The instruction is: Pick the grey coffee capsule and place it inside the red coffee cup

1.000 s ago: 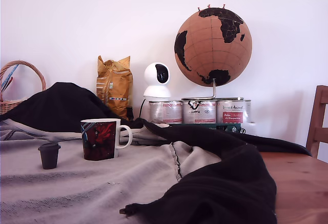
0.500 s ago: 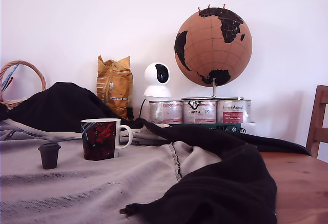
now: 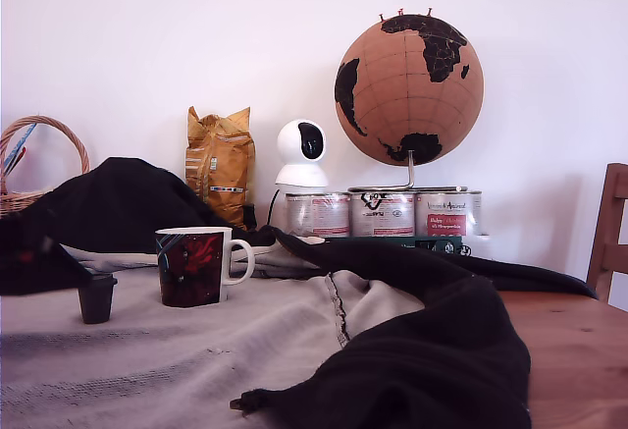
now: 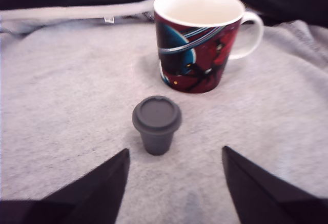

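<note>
Fingers of the gripper (image 4: 174, 183) are spreading wide, empty, framing the grey coffee capsule (image 4: 157, 124), which is standing upright on grey cloth (image 4: 61, 96) near the red coffee cup (image 4: 197, 39), at its seven o'clock. Probably light and rigid; pinching its tapered body under the rim looks safest.

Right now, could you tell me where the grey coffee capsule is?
The grey coffee capsule stands upright on the grey cloth, at the exterior view's left of the red coffee cup, apart from it.

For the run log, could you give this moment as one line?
phase: approach | gripper: open, short of grey coffee capsule | capsule: upright on cloth | red coffee cup: empty
</note>
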You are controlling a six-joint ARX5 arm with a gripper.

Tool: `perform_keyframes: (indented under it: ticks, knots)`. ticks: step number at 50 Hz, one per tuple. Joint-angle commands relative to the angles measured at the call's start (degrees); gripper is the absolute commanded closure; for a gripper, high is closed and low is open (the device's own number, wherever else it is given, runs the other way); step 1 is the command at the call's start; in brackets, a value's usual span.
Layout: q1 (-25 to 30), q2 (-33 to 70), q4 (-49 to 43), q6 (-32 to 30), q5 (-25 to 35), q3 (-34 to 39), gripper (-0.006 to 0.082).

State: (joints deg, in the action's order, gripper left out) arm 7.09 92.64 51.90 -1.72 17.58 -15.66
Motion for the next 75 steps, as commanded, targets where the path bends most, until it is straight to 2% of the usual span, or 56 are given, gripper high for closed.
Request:
perform_keyframes:
  ticks: [1,17,24,28,32,35,39,48,57,66,75]
  knots:
    - [0.2,3.0,0.5,-0.8,0.2,-1.4,0.0154]
    - [0.2,12.0,0.1,-1.8,0.2,-9.8,0.0155]
    - [0.2,14.4,-3.9,-2.9,0.2,-13.2,0.0164]
    - [0.2,15.0,-6.4,-3.3,0.2,-14.4,0.0262]
    - [0.2,15.0,-7.4,-3.5,0.7,-15.1,0.0445]
    - [0.2,15.0,-7.2,-3.5,0.8,-15.4,0.0551]
    - [0.2,15.0,-6.4,-3.2,0.8,-15.9,0.0619]
    - [-0.2,15.0,-1.2,-2.5,-1.0,-16.5,0.0623]
    - [-0.7,15.0,6.8,5.0,-1.5,-19.2,0.0622]
    - [0.7,15.0,6.4,10.7,0.3,-25.2,0.0622]
    - [4.4,15.0,1.9,11.3,1.6,-30.8,0.0622]
